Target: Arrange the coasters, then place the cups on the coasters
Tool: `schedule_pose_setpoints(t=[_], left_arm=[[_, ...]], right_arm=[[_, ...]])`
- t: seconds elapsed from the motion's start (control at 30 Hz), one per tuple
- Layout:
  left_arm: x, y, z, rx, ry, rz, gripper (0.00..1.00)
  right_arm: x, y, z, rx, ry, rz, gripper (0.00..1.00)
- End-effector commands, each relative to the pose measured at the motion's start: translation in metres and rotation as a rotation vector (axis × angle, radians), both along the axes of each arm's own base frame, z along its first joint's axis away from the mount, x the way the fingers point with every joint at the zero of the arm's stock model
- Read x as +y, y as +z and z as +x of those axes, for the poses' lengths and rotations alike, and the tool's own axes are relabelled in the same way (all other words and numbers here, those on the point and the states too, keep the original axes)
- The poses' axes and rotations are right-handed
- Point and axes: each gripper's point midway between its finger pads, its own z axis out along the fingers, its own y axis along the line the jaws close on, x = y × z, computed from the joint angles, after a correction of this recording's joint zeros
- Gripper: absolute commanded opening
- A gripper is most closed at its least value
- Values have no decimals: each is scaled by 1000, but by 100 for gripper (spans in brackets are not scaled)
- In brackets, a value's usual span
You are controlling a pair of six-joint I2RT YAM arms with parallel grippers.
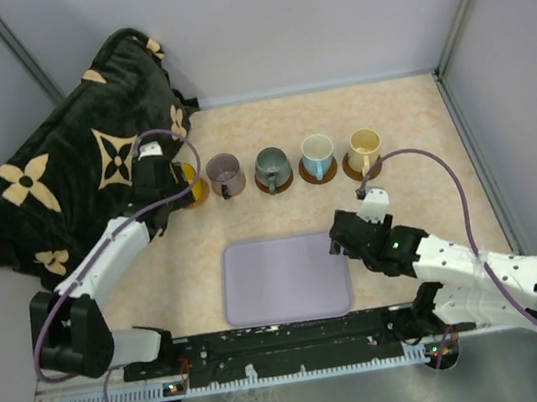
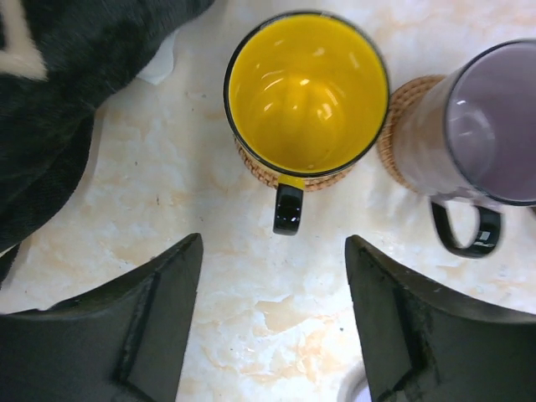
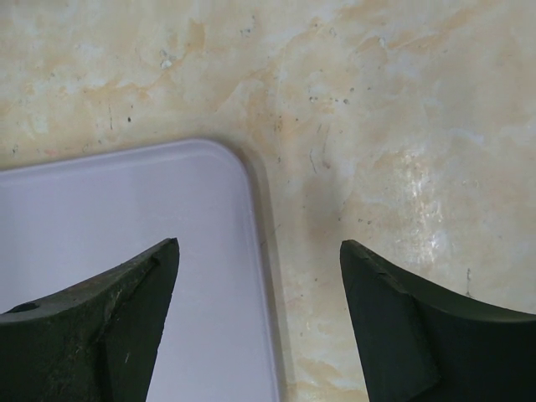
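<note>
Sitting leftmost in the far row, yellow cup (image 2: 306,88): glossy, black rim & handle, on a woven brown coaster (image 2: 331,178). Mauve cup (image 2: 494,117) just to its right on its own coaster. Black floral cloth (image 1: 70,160) close on the left. L gripper (image 2: 275,251) apart, empty, near the handle. R gripper (image 3: 260,251) apart, empty, over lavender tray (image 3: 126,218) corner.

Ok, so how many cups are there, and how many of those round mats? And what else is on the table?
Cups: 5
Coasters: 5, one under each cup
Tray: 1
Blanket: 1
Total: 12
</note>
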Motion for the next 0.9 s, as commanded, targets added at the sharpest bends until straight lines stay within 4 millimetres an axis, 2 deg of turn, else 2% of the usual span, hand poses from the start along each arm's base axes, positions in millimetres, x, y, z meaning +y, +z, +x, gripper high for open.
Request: schedule_pose_setpoints(t=[0.0,0.13,0.23,0.37,0.5,0.53,0.57,0.87], left_arm=[[-2,46,-4,-97,-23,-50,77],[6,68,-17,-140,-8,-40,81],[18,83,-28,-169,26,-16,83],[31,99,-42,-202,49,15,85],[39,105,-53,-186,69,29,88],[41,107,-56,-185,75,31,95],[43,109,-59,-189,82,32,99],[68,151,-100,-299,145,52,100]], right_arm=[[-13,37,26,-95,-86,-37,79],[-38,48,43,-104,-153,-70,80],[-64,61,56,-130,-227,-57,80],[-99,83,62,-188,-332,-27,81],[-132,100,54,-230,-448,-9,81],[-138,103,51,-239,-466,-8,81],[-142,107,47,-250,-482,-7,81],[-167,125,18,-321,-583,4,82]])
